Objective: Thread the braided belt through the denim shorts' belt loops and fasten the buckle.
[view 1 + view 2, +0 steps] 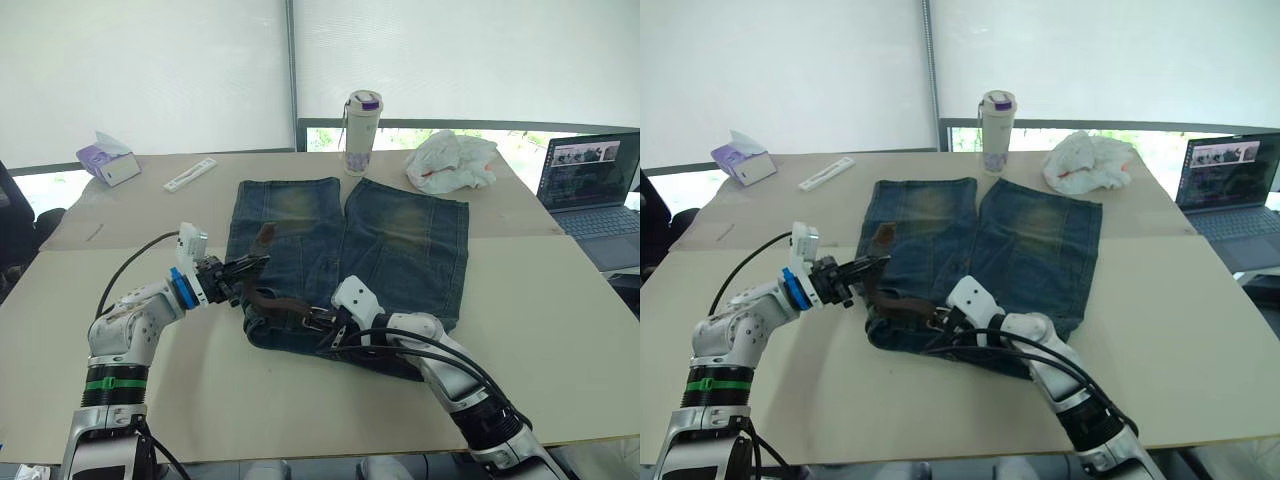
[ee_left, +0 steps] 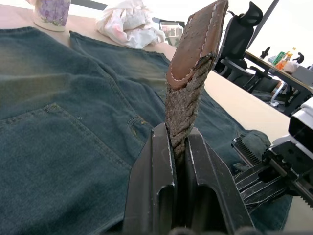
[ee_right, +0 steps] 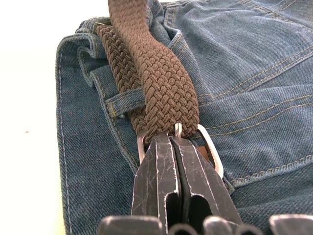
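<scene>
On the beige table (image 1: 560, 290) the denim shorts (image 1: 400, 240) lie flat, and your left gripper (image 1: 238, 275) pinches the braided belt (image 2: 188, 105) near its leather tip. Your right gripper (image 3: 172, 147) is closed on the buckle (image 3: 209, 149) at the waistband. If you pull left too hard, the strap may slip out of the belt loops (image 3: 124, 101).

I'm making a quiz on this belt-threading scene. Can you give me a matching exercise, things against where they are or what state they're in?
Things:
1. braided belt
2. buckle
3. tissue box
4. laptop

Places or states:
A. far left of the table
B. at the right gripper's fingertips
C. tip end pinched in the left gripper
D. open, at the table's right edge

Pairs: 1-C, 2-B, 3-A, 4-D
</scene>
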Controlling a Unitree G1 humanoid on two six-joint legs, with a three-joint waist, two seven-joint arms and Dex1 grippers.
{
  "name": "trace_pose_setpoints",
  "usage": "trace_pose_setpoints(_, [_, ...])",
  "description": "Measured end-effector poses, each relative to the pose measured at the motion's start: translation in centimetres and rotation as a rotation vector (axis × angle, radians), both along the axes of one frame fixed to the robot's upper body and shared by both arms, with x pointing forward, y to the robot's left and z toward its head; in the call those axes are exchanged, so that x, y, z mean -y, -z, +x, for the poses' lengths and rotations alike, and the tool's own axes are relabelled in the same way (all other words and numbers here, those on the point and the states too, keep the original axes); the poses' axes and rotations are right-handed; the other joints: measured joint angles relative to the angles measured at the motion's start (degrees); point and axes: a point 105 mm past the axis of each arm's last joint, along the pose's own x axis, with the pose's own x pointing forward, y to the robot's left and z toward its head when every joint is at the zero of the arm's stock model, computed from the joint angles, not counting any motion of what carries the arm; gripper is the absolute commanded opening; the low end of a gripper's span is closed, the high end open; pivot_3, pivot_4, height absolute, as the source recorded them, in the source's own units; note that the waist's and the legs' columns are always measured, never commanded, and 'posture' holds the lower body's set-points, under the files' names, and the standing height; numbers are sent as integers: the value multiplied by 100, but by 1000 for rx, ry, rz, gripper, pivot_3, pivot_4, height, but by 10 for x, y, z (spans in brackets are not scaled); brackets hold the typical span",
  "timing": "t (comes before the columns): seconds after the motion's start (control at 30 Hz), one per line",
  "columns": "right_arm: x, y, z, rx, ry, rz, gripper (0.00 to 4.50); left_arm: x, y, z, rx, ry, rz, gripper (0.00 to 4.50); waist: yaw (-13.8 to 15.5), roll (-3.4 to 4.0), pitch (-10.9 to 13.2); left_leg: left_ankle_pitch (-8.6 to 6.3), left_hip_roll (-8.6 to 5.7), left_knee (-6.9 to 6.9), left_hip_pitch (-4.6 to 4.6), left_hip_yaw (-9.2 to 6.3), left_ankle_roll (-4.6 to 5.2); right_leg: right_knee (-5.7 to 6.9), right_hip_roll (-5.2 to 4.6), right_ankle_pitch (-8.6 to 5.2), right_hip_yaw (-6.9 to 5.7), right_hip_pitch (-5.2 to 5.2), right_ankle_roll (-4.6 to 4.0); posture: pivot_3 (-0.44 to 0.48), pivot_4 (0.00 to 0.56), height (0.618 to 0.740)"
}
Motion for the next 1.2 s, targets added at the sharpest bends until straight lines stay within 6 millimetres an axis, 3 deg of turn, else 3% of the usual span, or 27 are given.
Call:
trace_pose_setpoints(0.37, [7,-7,-5,-2,-20,10,32,-14,5,4,-5,-17,35,0,9,-4,4,0,-1,0,-11,-1,0,-1,-4,0,-1,-9,0,0,150,740])
trace_pose_setpoints(0.63, [12,-17,8,27,21,24,32,-14,5,5,20,-4,54,0,1,-6,7,0,1,-1,-11,0,0,1,-1,0,-2,-13,0,0,150,740])
trace_pose_setpoints(0.83, [5,-13,5,15,-13,26,32,-22,-5,10,45,-7,89,0,0,-7,9,0,-1,-1,-13,0,0,2,-3,0,-1,-14,0,0,150,740])
trace_pose_setpoints(1.2, [-8,-11,0,-8,-55,49,32,-20,-5,9,50,12,105,0,-5,-6,9,0,0,-1,-13,0,0,3,-2,0,-2,-15,0,0,150,740])
